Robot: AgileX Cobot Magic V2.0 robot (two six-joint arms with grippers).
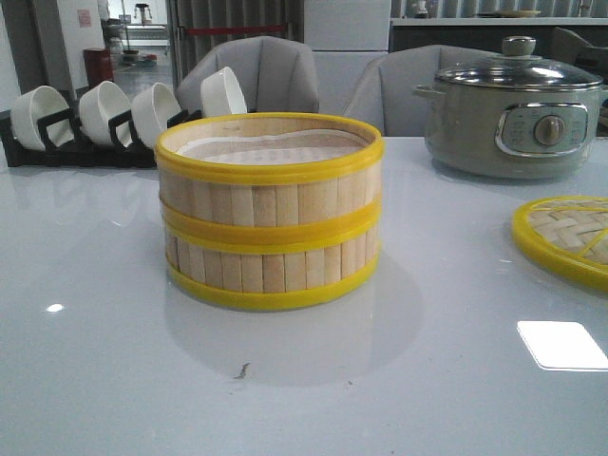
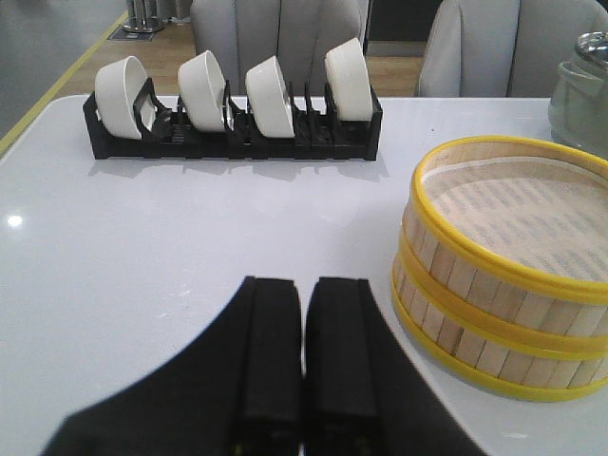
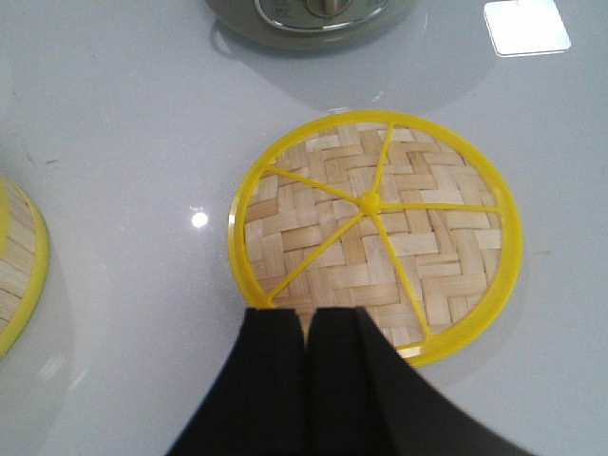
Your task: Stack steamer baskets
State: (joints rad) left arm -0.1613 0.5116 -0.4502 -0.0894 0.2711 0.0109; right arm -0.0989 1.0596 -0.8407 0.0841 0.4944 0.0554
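Observation:
Two steamer baskets stand stacked in the middle of the table, the upper basket (image 1: 269, 161) squarely on the lower basket (image 1: 271, 266). Both have pale bamboo-slat walls and yellow rims; a whitish liner shows inside the upper one. The stack also shows in the left wrist view (image 2: 503, 266), and its edge in the right wrist view (image 3: 19, 275). My left gripper (image 2: 304, 285) is shut and empty, above the table beside the stack. My right gripper (image 3: 306, 315) is shut and empty, over the near rim of the woven lid (image 3: 375, 228). Neither gripper shows in the front view.
The flat woven lid with yellow rim (image 1: 565, 237) lies at the right. A grey electric pot with glass lid (image 1: 513, 109) stands at the back right. A black rack with several white bowls (image 1: 95, 119) stands at the back left, also in the left wrist view (image 2: 233, 104). Grey chairs stand behind the table.

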